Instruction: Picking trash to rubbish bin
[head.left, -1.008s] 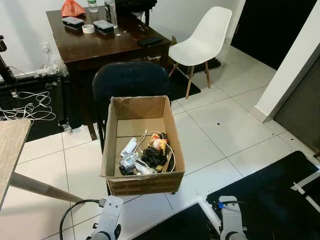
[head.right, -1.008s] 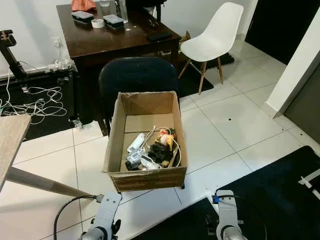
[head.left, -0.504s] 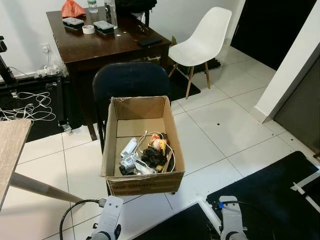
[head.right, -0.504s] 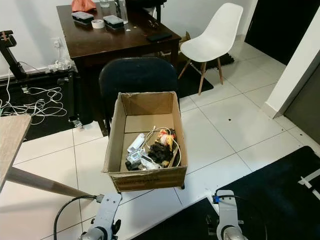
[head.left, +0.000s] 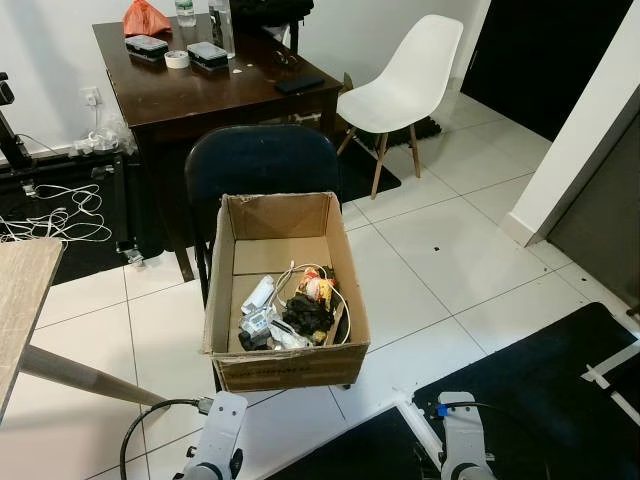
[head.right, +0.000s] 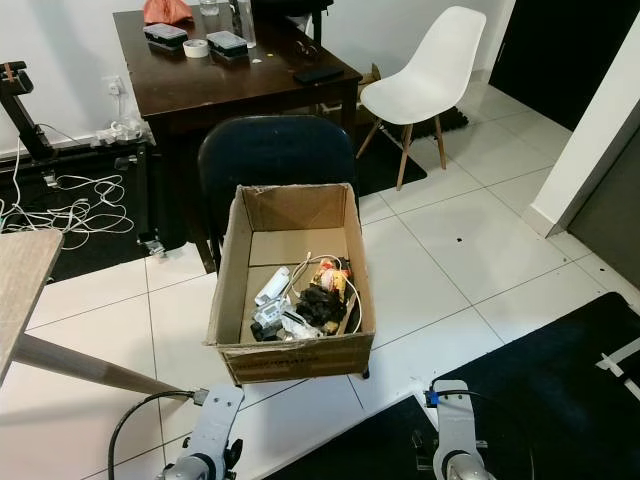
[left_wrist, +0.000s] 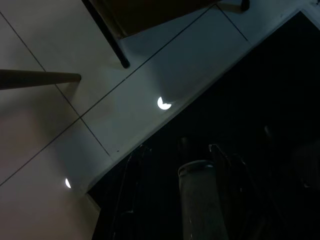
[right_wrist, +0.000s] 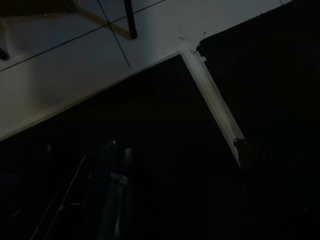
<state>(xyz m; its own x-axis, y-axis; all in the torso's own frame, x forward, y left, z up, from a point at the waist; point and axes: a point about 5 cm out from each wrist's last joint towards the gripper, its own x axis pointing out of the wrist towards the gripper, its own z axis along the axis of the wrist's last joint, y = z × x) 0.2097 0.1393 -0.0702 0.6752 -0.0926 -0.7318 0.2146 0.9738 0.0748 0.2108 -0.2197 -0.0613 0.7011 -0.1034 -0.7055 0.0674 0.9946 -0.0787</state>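
A cardboard box (head.left: 217, 290) sits open on the seat of a dark blue chair (head.left: 262, 160) right in front of me. Inside it lies a heap of trash (head.left: 290, 310): a white bottle-like piece, black lumps, thin white cable and a red-and-yellow wrapper. Both of my arms hang idle near the floor, the left arm (head.left: 215, 445) below the box's front left corner and the right arm (head.left: 463, 440) over the black mat. The wrist views are dark, with the left wrist view showing tiles, a chair leg (left_wrist: 112, 42) and the mat edge.
A dark wooden table (head.left: 215, 85) with small items stands behind the chair. A white chair (head.left: 405, 75) is at the back right. A light wooden table (head.left: 20, 290) juts in at the left, with loose cables (head.left: 55, 215) behind it. A black mat (head.left: 540, 400) with white tape (right_wrist: 212, 100) covers the floor at the front right.
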